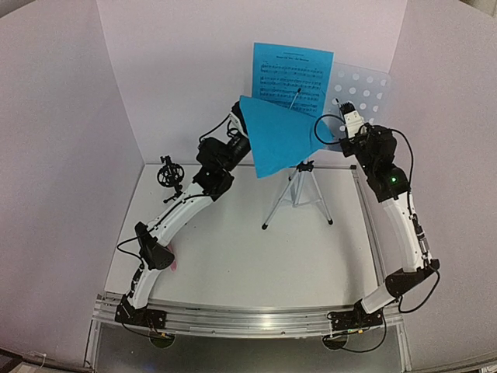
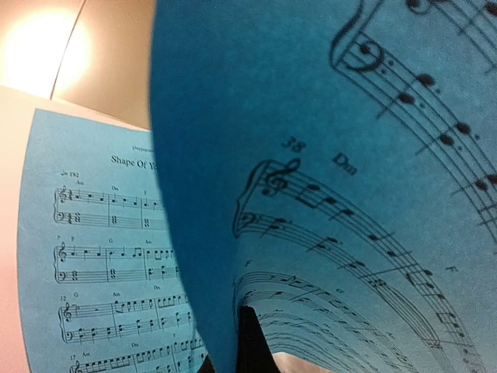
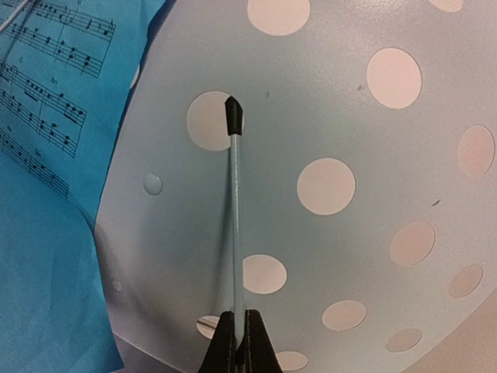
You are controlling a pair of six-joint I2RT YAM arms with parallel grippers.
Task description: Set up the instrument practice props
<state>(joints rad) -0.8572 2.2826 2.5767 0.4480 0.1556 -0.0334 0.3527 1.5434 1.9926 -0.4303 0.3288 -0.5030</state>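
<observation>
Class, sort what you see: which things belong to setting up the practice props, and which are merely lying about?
Belong: music stand on tripod; sheet on the stand; second sheet in the left gripper; clip rod in the right gripper; black mic holder.
Merely there: white backdrop; metal rail.
</observation>
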